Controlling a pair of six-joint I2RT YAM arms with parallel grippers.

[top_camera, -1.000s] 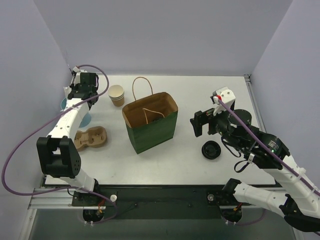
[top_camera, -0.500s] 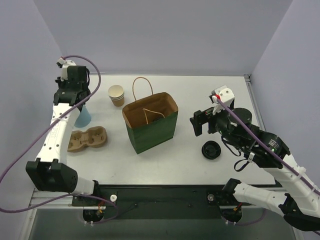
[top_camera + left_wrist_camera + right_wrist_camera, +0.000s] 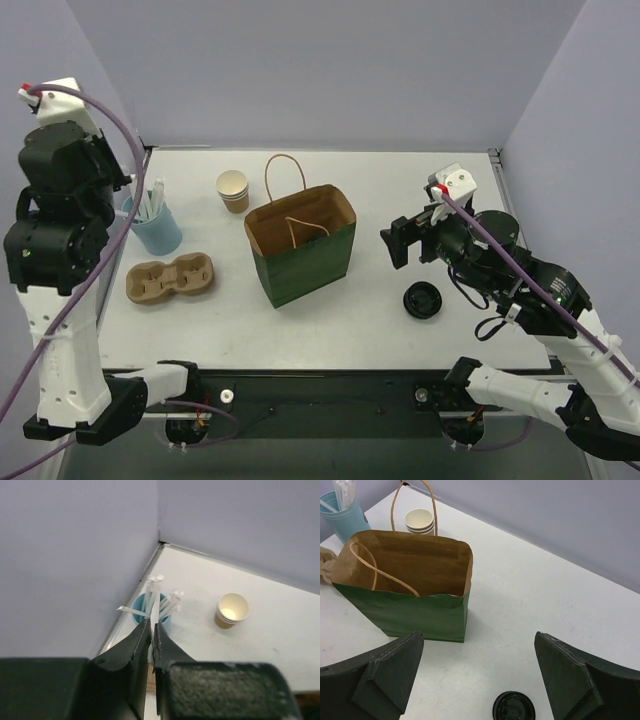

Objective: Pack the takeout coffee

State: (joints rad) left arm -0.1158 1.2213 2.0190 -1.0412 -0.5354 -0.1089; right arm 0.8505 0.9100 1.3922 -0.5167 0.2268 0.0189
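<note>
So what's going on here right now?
The left gripper, raised high, is pinched on a wrapped straw above the blue cup of straws. The right gripper hangs open beside the open green bag, over a loose black lid. No lidded coffee is in view.

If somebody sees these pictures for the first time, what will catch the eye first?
The open green bag standing in the middle of the table draws the eye first. Next comes the left gripper, high over the blue cup of straws at the far left, pinching one white straw. The right gripper hangs wide open to the bag's right, a loose black lid on the table near it.
</note>
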